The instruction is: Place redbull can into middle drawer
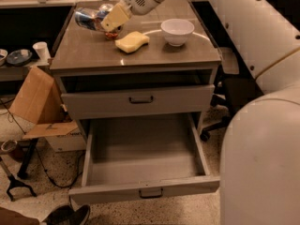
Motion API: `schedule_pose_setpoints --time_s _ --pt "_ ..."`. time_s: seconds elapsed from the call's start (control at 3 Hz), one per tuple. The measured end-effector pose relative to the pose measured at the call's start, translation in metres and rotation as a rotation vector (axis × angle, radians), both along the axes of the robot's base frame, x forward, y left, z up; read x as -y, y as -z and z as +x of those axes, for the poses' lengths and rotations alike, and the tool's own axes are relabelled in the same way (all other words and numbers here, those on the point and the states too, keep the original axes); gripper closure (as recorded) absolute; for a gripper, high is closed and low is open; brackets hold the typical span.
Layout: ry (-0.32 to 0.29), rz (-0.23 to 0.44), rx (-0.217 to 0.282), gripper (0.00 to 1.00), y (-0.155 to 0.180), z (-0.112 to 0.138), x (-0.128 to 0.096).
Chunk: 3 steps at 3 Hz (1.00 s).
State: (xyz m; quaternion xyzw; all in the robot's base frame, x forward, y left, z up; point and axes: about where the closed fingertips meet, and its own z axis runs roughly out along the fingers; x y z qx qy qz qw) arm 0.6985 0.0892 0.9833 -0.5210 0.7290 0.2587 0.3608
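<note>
Worryingly, the gripper (113,18) above the tabletop (140,55) pinches the can (89,20) sideways; it may slip before reaching the open drawer (140,156).

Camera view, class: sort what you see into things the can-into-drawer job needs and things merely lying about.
Job in hand:
redbull can, held tilted over the tabletop; gripper, shut on it at the back left; middle drawer, pulled open.

Lying about:
yellow sponge; white bowl; upper drawer; cardboard box; paper cup.

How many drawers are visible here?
2: upper drawer nearly shut under the tabletop; middle drawer pulled open below. The gripper holds the redbull can above the tabletop. More may be hidden.
</note>
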Motion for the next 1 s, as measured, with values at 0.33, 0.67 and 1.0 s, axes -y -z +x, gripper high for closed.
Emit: schedule_pose_setpoints --time_s 0.33,0.67,1.0 --pt "-0.003 0.027 -0.022 1.00 0.016 -0.007 0.003" --pt "0.011 0.075 -0.016 1.00 0.019 -0.032 0.019" --pt "0.065 0.108 -0.102 1.00 0.067 -0.085 0.068"
